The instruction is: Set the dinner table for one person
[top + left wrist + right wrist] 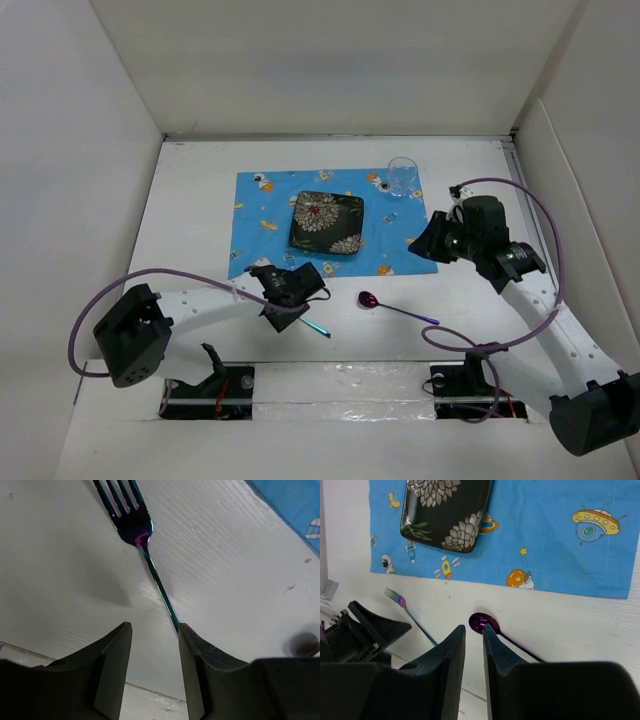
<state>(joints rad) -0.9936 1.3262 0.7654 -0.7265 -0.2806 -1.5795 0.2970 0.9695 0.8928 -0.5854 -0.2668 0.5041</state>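
Note:
The white dinner table (190, 220) carries a blue space-print placemat (260, 215) with a black flowered square plate (327, 222) on it. An iridescent fork (135, 527) lies on the table in front of the mat, its handle running down to the right fingertip of my left gripper (154, 626). That gripper is open and low over the fork's handle (318, 327). A purple spoon (400, 310) lies to the fork's right. My right gripper (474, 629) hangs by the mat's right edge, nearly shut and empty.
A clear glass (402, 175) stands at the mat's far right corner. White walls border the table on three sides. The mat (555, 545) and plate (445, 510) lie beyond the right gripper. Purple cables loop from both arms.

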